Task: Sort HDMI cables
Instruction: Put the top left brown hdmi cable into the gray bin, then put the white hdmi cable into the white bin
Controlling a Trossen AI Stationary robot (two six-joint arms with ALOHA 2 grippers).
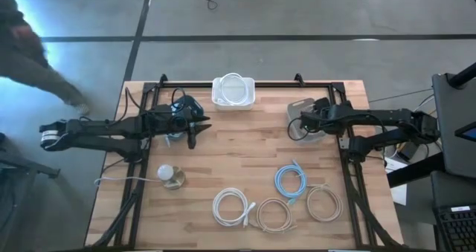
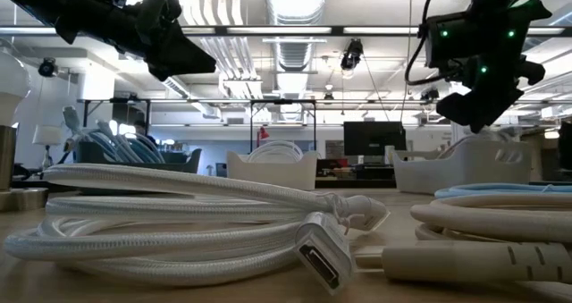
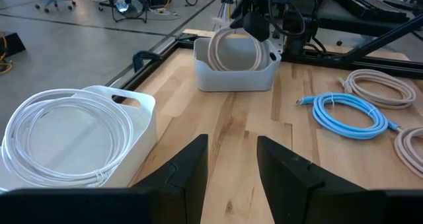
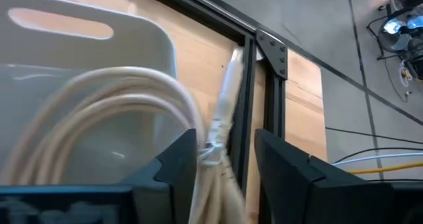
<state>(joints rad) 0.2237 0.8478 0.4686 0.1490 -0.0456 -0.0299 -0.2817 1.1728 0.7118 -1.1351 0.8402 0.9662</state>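
Resting in bin: beige cable

blurred beige cable, edge-cropped person

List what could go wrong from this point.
1. The beige cable lies against the right tool over the right bin; it may snag and lift out on retreat.
2. Its plug points past the bin toward the table frame; it may hang outside.

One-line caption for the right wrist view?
Right gripper over a white bin, beige cable coil beneath its fingers.
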